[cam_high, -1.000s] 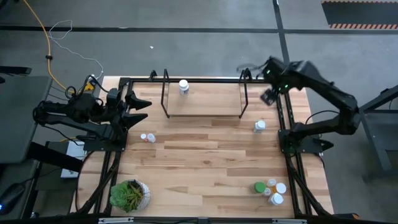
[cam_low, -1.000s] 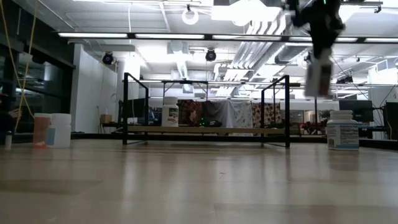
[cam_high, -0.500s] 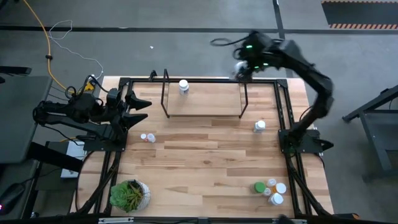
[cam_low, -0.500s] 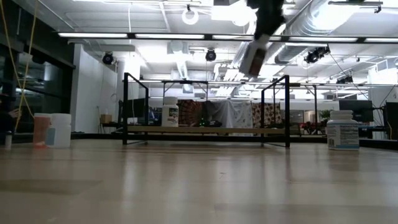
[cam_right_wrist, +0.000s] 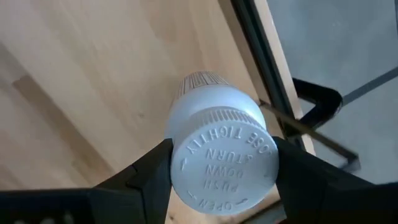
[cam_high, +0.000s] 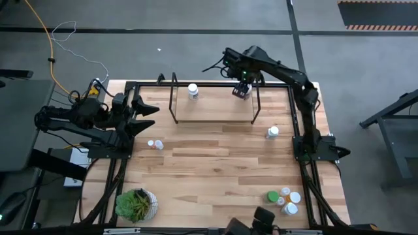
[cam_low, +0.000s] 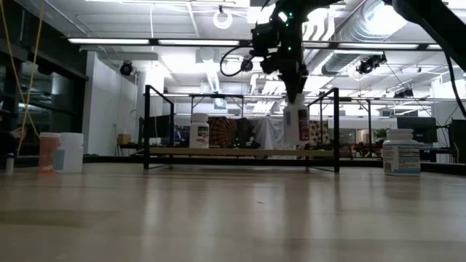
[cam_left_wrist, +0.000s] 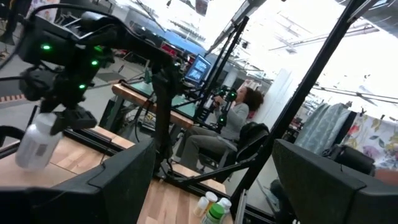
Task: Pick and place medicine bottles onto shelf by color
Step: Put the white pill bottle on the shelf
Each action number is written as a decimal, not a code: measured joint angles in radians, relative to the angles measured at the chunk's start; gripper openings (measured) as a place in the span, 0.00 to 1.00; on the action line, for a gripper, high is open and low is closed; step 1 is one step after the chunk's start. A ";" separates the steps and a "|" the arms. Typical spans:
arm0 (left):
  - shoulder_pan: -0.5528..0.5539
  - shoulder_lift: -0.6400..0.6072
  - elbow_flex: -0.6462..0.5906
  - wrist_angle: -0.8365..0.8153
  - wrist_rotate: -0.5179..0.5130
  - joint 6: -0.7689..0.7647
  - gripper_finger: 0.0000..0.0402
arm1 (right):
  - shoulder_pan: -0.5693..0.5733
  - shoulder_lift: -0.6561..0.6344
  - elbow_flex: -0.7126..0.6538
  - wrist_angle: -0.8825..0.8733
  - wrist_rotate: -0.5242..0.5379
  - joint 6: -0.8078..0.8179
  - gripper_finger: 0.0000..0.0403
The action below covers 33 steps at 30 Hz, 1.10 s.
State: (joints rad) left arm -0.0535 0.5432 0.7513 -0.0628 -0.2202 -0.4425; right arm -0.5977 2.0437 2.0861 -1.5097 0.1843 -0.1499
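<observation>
My right gripper (cam_right_wrist: 224, 171) is shut on a white medicine bottle (cam_low: 295, 125) over the right part of the shelf (cam_high: 215, 111). The bottle's base is close above the shelf board (cam_low: 240, 151); whether it touches I cannot tell. A second white bottle (cam_high: 192, 91) stands on its base on the shelf's left part. My left gripper (cam_high: 147, 108) waits open at the table's left edge, holding nothing. My right gripper pinches the white bottle's ribbed cap (cam_right_wrist: 179, 163) between its two fingers (cam_right_wrist: 148, 173), one on each side of the cap. The fingers come from above, pointing down. The bottle hangs upright below them (cam_high: 241, 91).
One white bottle (cam_high: 272, 132) stands on the table right of the shelf. Green, orange and white bottles (cam_high: 284, 198) cluster at the near right. Small bottles (cam_high: 155, 144) stand at the left and a potted plant (cam_high: 136, 204) at the near left. Black shelf posts (cam_low: 336, 131) rise beside the held bottle.
My right gripper has carried the white bottle from above the table's far right corner toward the left along the far edge, then down over the shelf's right part. The bottle was tilted on the way and hangs upright now.
</observation>
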 joint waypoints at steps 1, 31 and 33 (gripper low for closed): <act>0.000 0.000 0.000 0.000 0.000 0.000 0.78 | -0.005 0.005 0.000 0.010 0.001 -0.008 0.52; 0.000 0.000 0.000 0.000 0.000 0.000 0.78 | -0.091 -0.007 0.055 -0.002 -0.048 0.036 0.72; 0.000 0.000 0.000 0.000 0.000 0.000 0.78 | -0.096 -0.036 0.074 -0.007 -0.066 0.036 0.72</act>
State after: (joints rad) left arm -0.0532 0.5430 0.7513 -0.0628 -0.2199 -0.4423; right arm -0.6940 2.0073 2.1601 -1.5168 0.1187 -0.1139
